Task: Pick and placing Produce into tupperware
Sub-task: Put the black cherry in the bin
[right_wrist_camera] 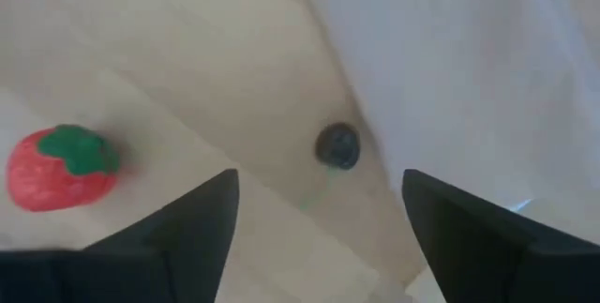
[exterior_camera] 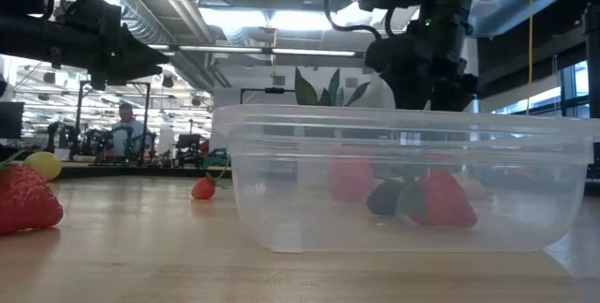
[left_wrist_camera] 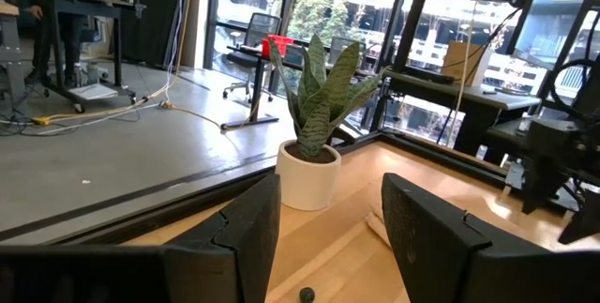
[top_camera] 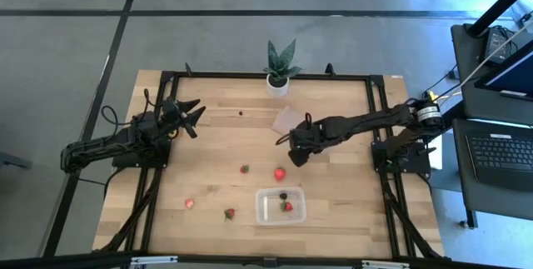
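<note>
The clear tupperware stands near the table's front and holds a strawberry and a dark berry. Several strawberries lie on the wood: one just behind the tupperware, others at the left. My right gripper is open and points down over a dark berry, which lies between its fingers untouched at the edge of a pale sheet. A strawberry lies beside it. My left gripper is open and empty at the far left.
A potted plant stands at the far edge, and a flat pale sheet lies in front of it. Another dark berry lies on the wood ahead of my left gripper. A yellow fruit shows in the low view at the left.
</note>
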